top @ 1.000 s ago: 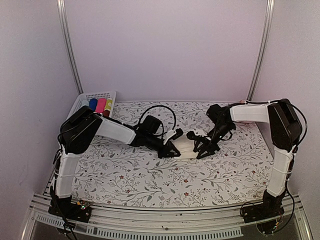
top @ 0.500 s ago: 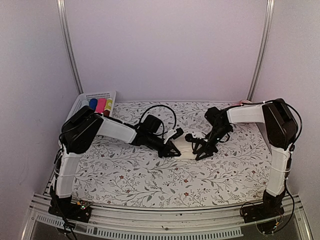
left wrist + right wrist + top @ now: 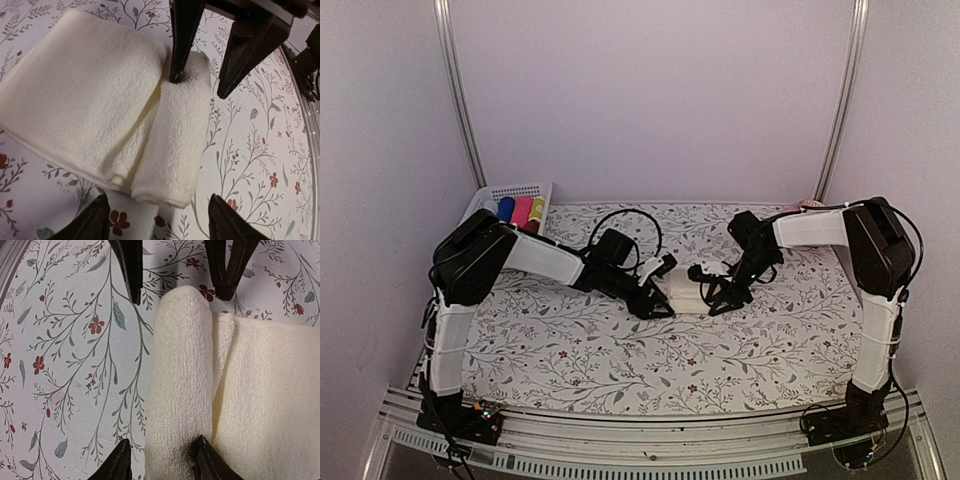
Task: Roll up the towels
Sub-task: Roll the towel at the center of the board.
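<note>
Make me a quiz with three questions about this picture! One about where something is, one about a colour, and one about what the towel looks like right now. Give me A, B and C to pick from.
1. Where is the basket of coloured rolls?
A) at the far left corner of the table
B) at the near right corner
C) in the middle

2. What colour is the towel in the middle?
A) green
B) cream-white
C) blue

3. How does that towel lie?
A) fully flat
B) rolled all the way up
C) partly rolled, the rest flat

Answers:
1 A: the basket sits on the left, at the far edge.
2 B: both wrist views show pale cream terry cloth.
3 C: one edge is a roll, with flat cloth right beside it.
</note>
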